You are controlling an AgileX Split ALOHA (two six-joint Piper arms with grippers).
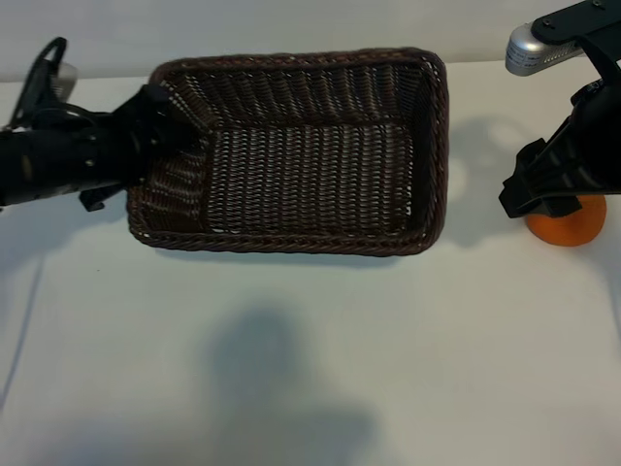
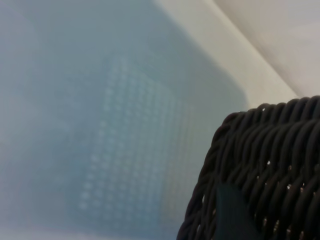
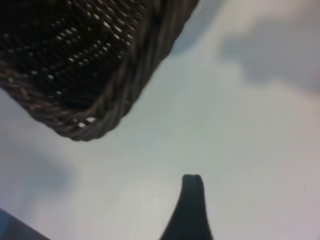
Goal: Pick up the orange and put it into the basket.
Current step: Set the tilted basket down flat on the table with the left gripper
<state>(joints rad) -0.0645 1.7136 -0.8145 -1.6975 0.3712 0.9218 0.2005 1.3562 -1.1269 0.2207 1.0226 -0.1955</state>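
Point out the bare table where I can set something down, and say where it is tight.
Free: the wide strip of table in front of the basket, and the gap between the basket's right rim and the right gripper. Crowded: the basket's left end, where the left gripper sits on the rim, and the right edge, where the right gripper hangs over the orange.

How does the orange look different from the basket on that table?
The orange is small, round and bright orange; the basket is large, rectangular, dark brown and woven. The orange lies at the table's right edge, half hidden under the right tool; the basket sits in the middle with the left tool at its left rim. Both rest on the white table.
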